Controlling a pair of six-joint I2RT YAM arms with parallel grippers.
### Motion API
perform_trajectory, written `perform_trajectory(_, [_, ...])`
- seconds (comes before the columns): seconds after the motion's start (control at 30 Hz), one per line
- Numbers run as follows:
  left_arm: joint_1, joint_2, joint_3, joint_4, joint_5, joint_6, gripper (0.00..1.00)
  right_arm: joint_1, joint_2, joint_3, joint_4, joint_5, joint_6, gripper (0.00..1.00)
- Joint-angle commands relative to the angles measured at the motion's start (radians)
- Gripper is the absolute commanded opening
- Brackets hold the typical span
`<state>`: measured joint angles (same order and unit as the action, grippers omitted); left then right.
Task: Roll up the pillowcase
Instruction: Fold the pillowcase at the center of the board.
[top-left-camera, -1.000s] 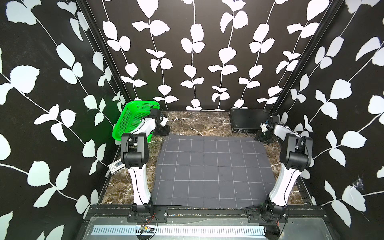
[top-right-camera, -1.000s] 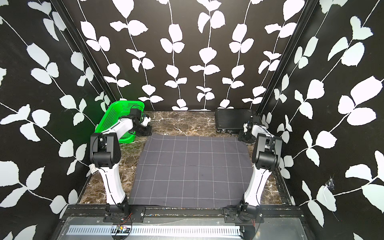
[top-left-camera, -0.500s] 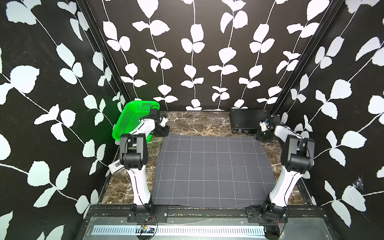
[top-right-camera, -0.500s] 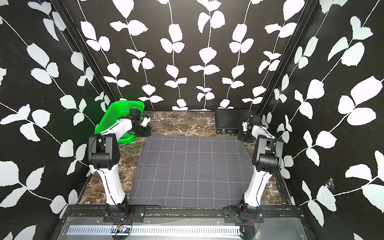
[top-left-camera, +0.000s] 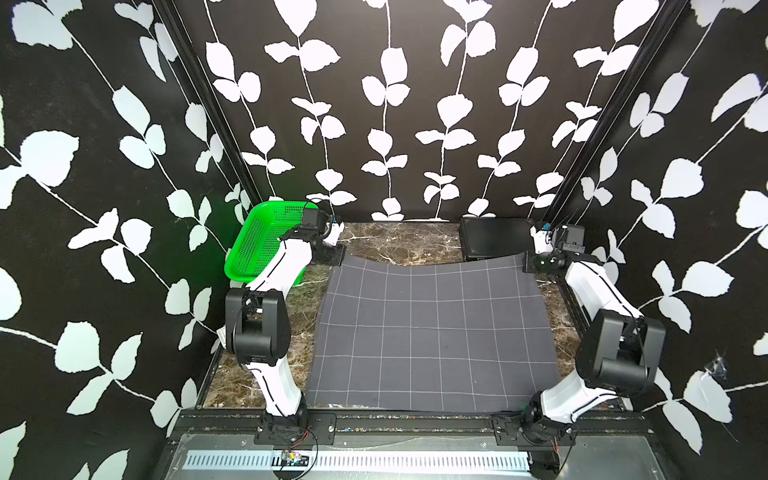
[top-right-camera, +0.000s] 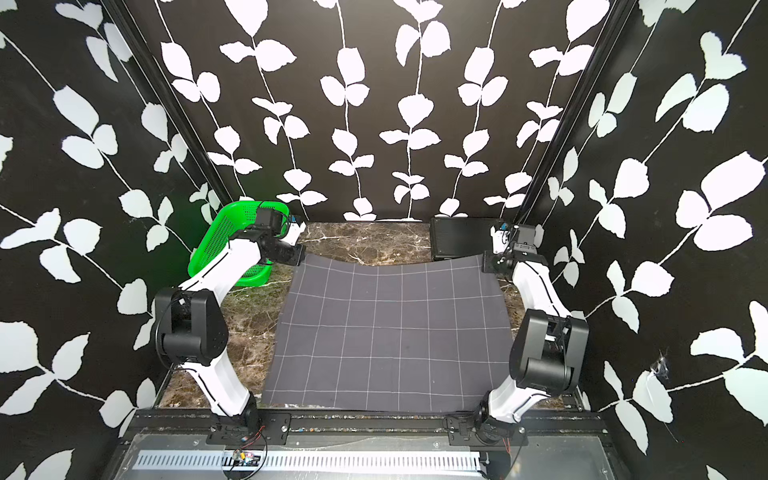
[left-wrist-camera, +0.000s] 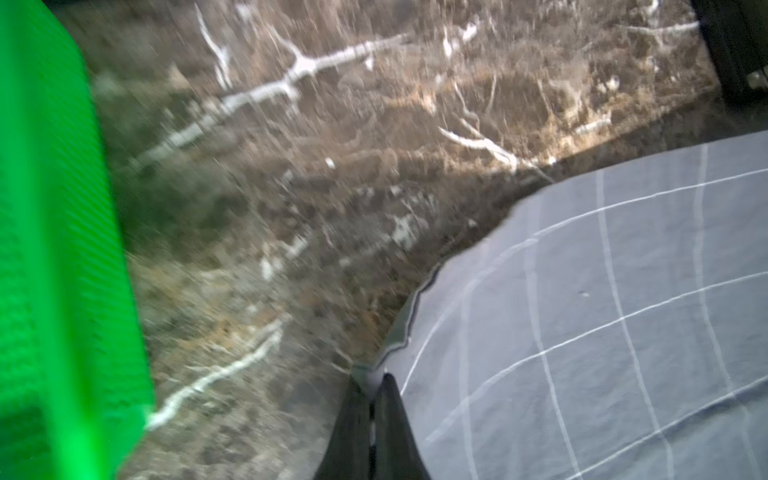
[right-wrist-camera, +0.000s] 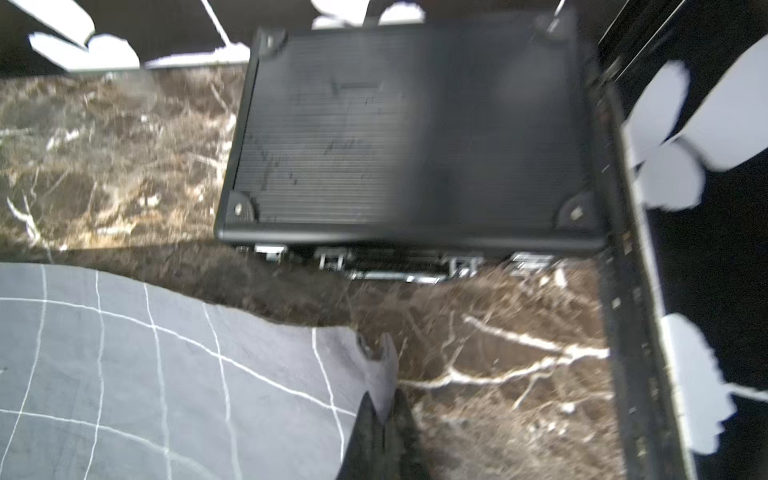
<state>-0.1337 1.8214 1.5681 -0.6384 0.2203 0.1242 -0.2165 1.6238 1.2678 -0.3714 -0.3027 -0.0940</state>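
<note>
Two far corners of pillowcase (top-left-camera: 432, 332) pinched: left end effector (left-wrist-camera: 371, 390) clamped on one, right end effector (right-wrist-camera: 383, 405) on other.

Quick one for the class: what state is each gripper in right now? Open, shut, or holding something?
The left gripper is shut on the far left corner of the pillowcase.
The right gripper is shut on the pillowcase's far right corner.

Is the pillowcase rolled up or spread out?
Spread out: the pillowcase is unrolled, its far edge lifted at the corners; only its far corners are pinched by the left gripper and right gripper.
</note>
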Motion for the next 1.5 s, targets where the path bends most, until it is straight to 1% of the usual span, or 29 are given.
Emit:
perform_trajectory(0.0, [0.007, 0.018, 0.088, 0.045, -0.013, 0.052, 0.00, -0.007, -0.003, 0.073, 0.068, 0.011, -0.022, 0.00])
perform_trajectory(0.1, [0.007, 0.031, 0.128, 0.088, -0.013, 0.072, 0.00, -0.007, -0.015, 0.083, 0.107, 0.036, -0.027, 0.00])
perform_trajectory(0.2, [0.007, 0.045, 0.165, 0.099, -0.014, 0.108, 0.00, -0.009, -0.016, 0.095, 0.109, 0.054, -0.063, 0.00])
perform_trajectory(0.27, [0.006, 0.044, 0.173, 0.095, -0.016, 0.115, 0.00, -0.008, -0.058, 0.099, 0.106, 0.056, -0.072, 0.00])
perform_trajectory(0.53, [0.013, -0.023, 0.074, 0.129, -0.041, 0.176, 0.00, -0.009, -0.112, 0.057, 0.053, 0.135, -0.183, 0.00])
perform_trajectory(0.63, [0.013, -0.093, -0.021, 0.161, -0.044, 0.196, 0.00, -0.008, -0.146, 0.051, -0.013, 0.130, -0.214, 0.00])
perform_trajectory(0.7, [0.014, -0.152, -0.111, 0.189, -0.050, 0.203, 0.00, -0.009, -0.182, -0.016, -0.050, 0.139, -0.230, 0.00])
perform_trajectory(0.8, [0.014, -0.225, -0.213, 0.182, -0.082, 0.232, 0.00, -0.006, -0.275, -0.129, -0.027, 0.197, -0.264, 0.00])
perform_trajectory(0.87, [0.014, -0.270, -0.271, 0.170, -0.101, 0.252, 0.00, -0.008, -0.334, -0.214, -0.017, 0.231, -0.304, 0.00])
perform_trajectory(0.93, [0.015, -0.321, -0.325, 0.162, -0.107, 0.273, 0.00, -0.005, -0.391, -0.282, -0.022, 0.239, -0.353, 0.00])
perform_trajectory(1.07, [0.013, -0.412, -0.421, 0.138, -0.134, 0.303, 0.00, -0.003, -0.492, -0.396, -0.019, 0.277, -0.382, 0.00])
perform_trajectory(1.2, [0.013, -0.506, -0.533, 0.116, -0.159, 0.309, 0.00, 0.002, -0.573, -0.464, -0.072, 0.338, -0.416, 0.00])
perform_trajectory(1.33, [0.007, -0.599, -0.641, 0.129, -0.158, 0.304, 0.00, 0.030, -0.668, -0.553, -0.121, 0.403, -0.468, 0.00])
perform_trajectory(1.47, [-0.026, -0.645, -0.721, 0.122, -0.168, 0.296, 0.00, 0.042, -0.768, -0.673, -0.100, 0.442, -0.491, 0.00])
